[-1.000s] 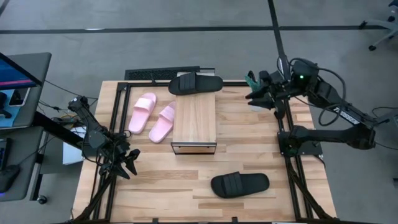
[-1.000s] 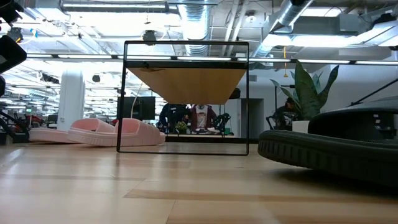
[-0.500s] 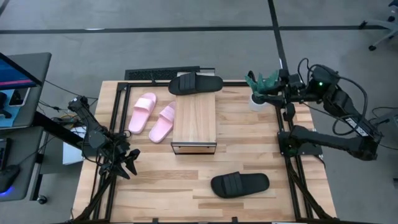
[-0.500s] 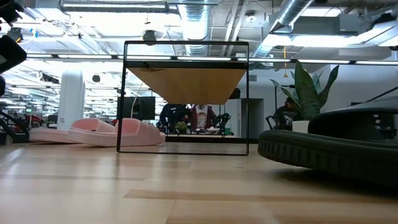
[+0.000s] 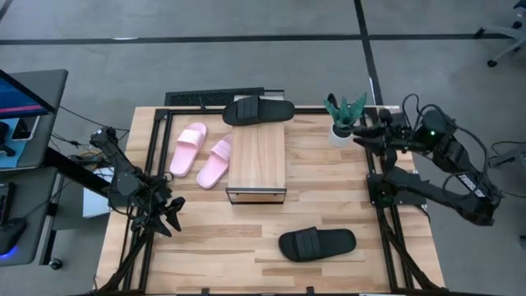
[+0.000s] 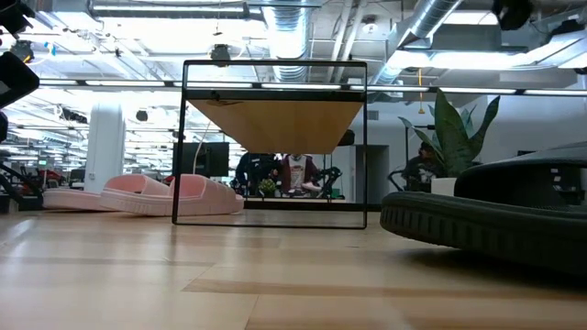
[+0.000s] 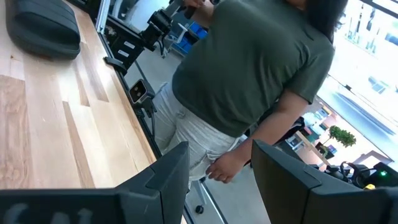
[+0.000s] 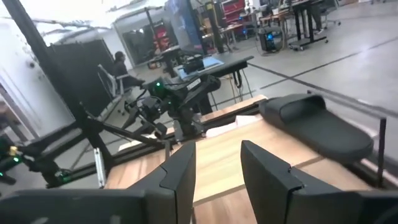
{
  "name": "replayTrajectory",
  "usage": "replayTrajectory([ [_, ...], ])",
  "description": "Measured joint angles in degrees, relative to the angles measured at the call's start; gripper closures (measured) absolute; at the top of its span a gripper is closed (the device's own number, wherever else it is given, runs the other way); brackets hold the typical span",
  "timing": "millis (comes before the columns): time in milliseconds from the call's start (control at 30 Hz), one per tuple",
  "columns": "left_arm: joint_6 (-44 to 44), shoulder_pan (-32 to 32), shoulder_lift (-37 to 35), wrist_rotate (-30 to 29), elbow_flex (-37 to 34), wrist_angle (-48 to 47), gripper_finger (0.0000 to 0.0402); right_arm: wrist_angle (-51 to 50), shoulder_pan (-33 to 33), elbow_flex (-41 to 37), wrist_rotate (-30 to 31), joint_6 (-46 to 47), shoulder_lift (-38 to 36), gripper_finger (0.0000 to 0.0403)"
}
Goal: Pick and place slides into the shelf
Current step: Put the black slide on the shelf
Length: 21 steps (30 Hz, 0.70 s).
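Observation:
The shelf (image 5: 256, 160) stands mid-table, its wood top bare but for the far end; in the low view its dark frame (image 6: 275, 142) is open underneath. One black slide (image 5: 259, 109) lies sole-down on top of the shelf, at its far end. The other black slide (image 5: 316, 243) lies near the near edge (image 6: 495, 215). The pink pair (image 5: 201, 152) lies side by side left of the shelf (image 6: 147, 194). My left gripper (image 5: 168, 215) waits open by the left edge (image 7: 217, 168). My right gripper (image 5: 362, 133) is open at the far right, beside a plant (image 8: 217, 168).
A small potted plant (image 5: 341, 115) stands at the far right, next to my right gripper. A person in a green shirt (image 7: 249, 68) stands beyond the table's edge. Dark frame rails (image 5: 152, 148) run along the left and right sides. Bare tabletop lies between the shelf and the near black slide.
My right gripper has drawn back from above the plant toward the table's right edge and a little toward the near side, uncovering the plant. The slides, the shelf and my left arm have stayed where they were.

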Motion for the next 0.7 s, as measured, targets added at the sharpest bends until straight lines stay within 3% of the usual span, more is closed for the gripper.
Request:
replayTrajectory([
  [600,0.0,0.0,0.0,0.0,0.0,0.0,0.0239,0.3,0.2,-13.1,0.8,19.8,-11.7,0.0285],
  [700,0.0,0.0,0.0,0.0,0.0,0.0,0.0239,4.3,1.7,-15.7,-0.5,22.7,-13.0,0.0285],
])
